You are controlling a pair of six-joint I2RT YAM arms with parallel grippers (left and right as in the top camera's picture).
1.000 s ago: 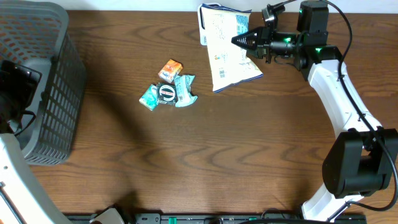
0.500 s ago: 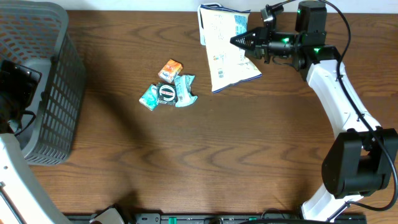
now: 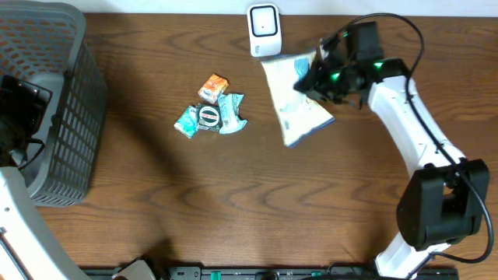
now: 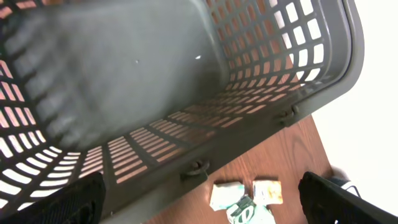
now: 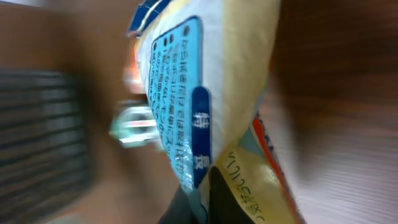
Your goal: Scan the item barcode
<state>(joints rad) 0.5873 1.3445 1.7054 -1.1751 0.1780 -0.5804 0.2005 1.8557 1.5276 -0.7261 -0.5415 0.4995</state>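
Observation:
The item is a white, blue and yellow snack bag [image 3: 302,109], hanging just above the table at the back right. My right gripper [image 3: 310,79] is shut on the bag's upper edge. The right wrist view is blurred; the bag [image 5: 205,87] fills it, with my right gripper [image 5: 210,202] pinching its lower end. A small white scanner [image 3: 263,29] stands uncovered at the table's back edge, up and left of the bag. My left gripper [image 4: 211,208] stands open over the basket with nothing between its fingers [image 4: 78,202].
A grey mesh basket [image 3: 74,117] stands at the far left, with my left arm [image 3: 17,105] over it. Several small packets [image 3: 210,110] lie in a cluster at mid table, and these packets [image 4: 245,199] also show past the basket wall [image 4: 186,155].
My right gripper has swung the bag off the scanner, toward the front and slightly right, turning it. The scanner now shows. The left arm has not moved.

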